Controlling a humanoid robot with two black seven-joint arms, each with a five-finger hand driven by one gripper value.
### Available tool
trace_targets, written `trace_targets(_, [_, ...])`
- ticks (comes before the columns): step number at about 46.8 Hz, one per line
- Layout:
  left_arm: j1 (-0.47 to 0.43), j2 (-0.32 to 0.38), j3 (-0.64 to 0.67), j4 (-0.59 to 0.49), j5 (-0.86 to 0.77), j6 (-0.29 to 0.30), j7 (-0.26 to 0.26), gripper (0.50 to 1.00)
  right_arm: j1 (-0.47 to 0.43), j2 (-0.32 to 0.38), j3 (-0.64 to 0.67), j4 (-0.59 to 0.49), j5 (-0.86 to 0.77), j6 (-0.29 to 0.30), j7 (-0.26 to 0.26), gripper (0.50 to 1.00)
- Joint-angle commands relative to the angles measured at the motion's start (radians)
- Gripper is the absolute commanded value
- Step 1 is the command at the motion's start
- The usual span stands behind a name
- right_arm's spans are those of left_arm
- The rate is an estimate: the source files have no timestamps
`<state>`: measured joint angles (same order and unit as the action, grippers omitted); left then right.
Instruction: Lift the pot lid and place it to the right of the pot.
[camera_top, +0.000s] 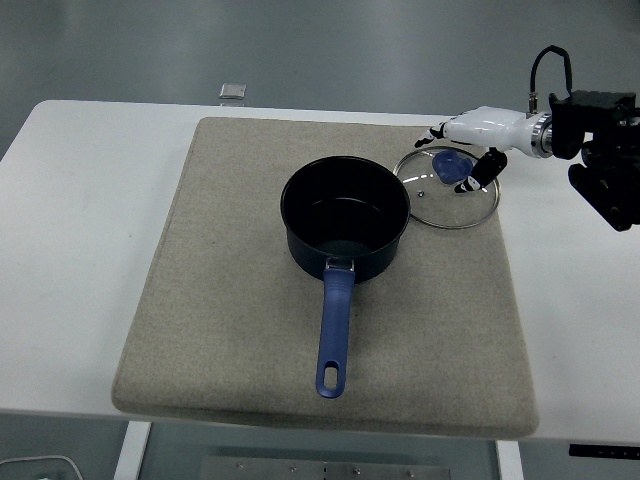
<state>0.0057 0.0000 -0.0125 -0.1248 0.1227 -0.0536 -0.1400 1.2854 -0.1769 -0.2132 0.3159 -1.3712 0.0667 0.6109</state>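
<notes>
The glass lid (447, 190) lies flat on the grey mat (240, 300), just right of the pot (345, 215), near the mat's right edge; bare counter (90, 200) lies beyond. The right hand (470, 150) hovers above the lid's blue knob (452, 165), fingers spread, released.

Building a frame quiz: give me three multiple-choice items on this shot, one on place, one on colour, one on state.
1. Where does the round glass pot lid with the blue knob lie?
A. on the pot
B. on the grey mat, right of the pot
C. off the mat, on the white table

2. What colour is the long handle of the dark blue saucepan?
A. red
B. white
C. blue

3. What is the right hand doing?
A. open above the lid's knob
B. gripping the pot's handle
C. lying flat on the table

Key: 1 B, the lid rests on the grey mat beside the pot. 2 C, the handle is blue. 3 A, its fingers are spread around the knob, gripping nothing.
</notes>
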Motion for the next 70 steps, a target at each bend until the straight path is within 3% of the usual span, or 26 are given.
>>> trace_targets(1, [0.0, 0.0, 0.0, -0.001, 0.0, 0.0, 0.0, 1.0, 0.005, -0.001, 0.0, 0.0, 0.0, 0.001, 0.0, 0.899])
trace_targets(30, [0.0, 0.0, -0.001, 0.001, 0.0, 0.0, 0.0, 1.0, 0.115, -0.018, -0.003, 0.0, -0.006, 0.027, 0.0, 0.899])
trace_targets(43, [0.0, 0.0, 0.0, -0.001, 0.0, 0.0, 0.0, 1.0, 0.172, -0.018, 0.012, 0.014, 0.024, 0.001, 0.0, 0.899])
trace_targets(60, [0.0, 0.0, -0.001, 0.001, 0.0, 0.0, 0.0, 1.0, 0.222, -0.006, 0.024, 0.018, 0.615, -0.183, 0.0, 0.899])
trace_targets(70, [0.0, 0.0, 0.0, -0.001, 0.0, 0.0, 0.0, 1.0, 0.227, -0.009, 0.043, 0.011, 1.029, -0.183, 0.0, 0.897])
